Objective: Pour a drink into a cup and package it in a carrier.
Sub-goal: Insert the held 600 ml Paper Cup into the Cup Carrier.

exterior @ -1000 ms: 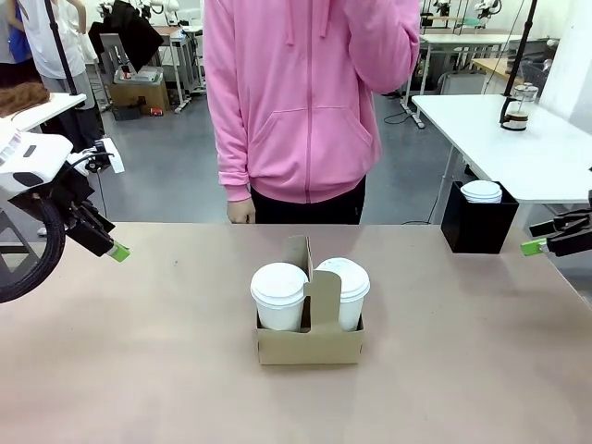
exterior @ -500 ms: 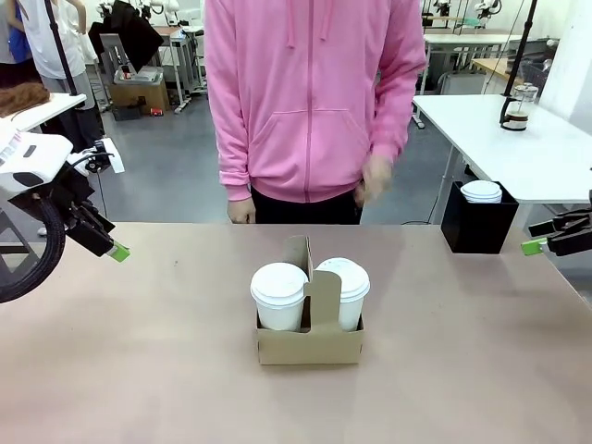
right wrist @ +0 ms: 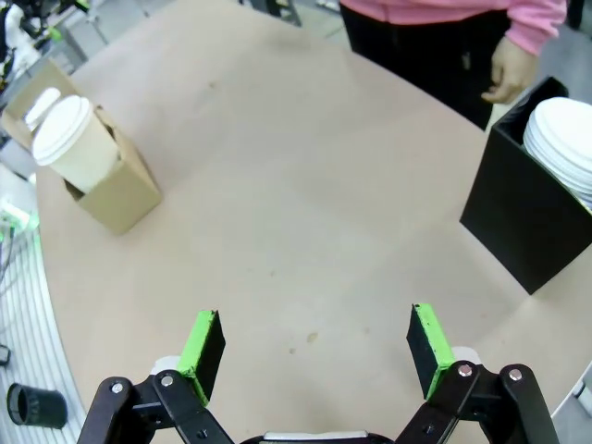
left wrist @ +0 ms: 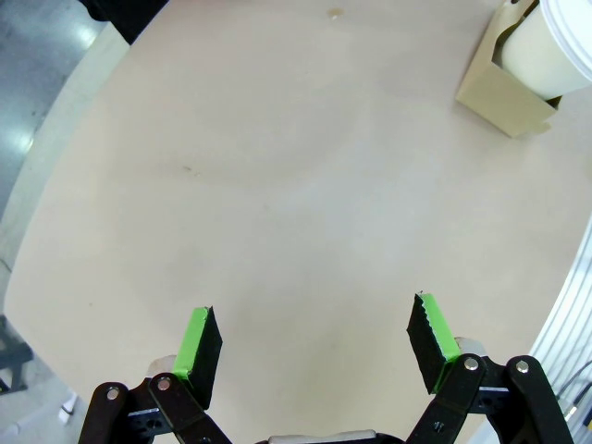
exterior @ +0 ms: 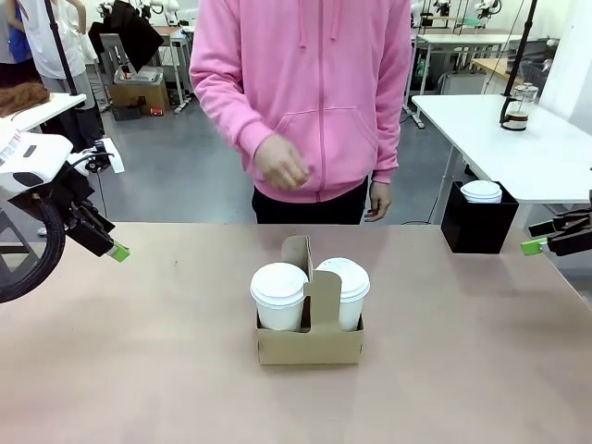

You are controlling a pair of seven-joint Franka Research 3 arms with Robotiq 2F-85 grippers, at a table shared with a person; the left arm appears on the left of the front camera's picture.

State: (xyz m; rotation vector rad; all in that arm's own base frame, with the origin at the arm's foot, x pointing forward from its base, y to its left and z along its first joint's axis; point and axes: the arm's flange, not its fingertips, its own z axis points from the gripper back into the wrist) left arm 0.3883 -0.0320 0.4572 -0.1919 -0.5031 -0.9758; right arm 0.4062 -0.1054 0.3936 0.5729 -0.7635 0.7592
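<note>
Both lidded cups, one cup [exterior: 278, 294] and its twin [exterior: 344, 289], sit in the slots of the carrier [exterior: 310, 340], which stands mid-bench, a little toward the robot's edge. The task looks essentially finished; at most a handover remains, and the person's hand [exterior: 281, 166] hovers above the far edge. The left end effector [left wrist: 314, 339] is spread wide and empty near the bench's left edge, well apart from the carrier. The right end effector [right wrist: 315, 340] is likewise wide and empty at the right edge, near the black box [exterior: 476, 220] of lids
</note>
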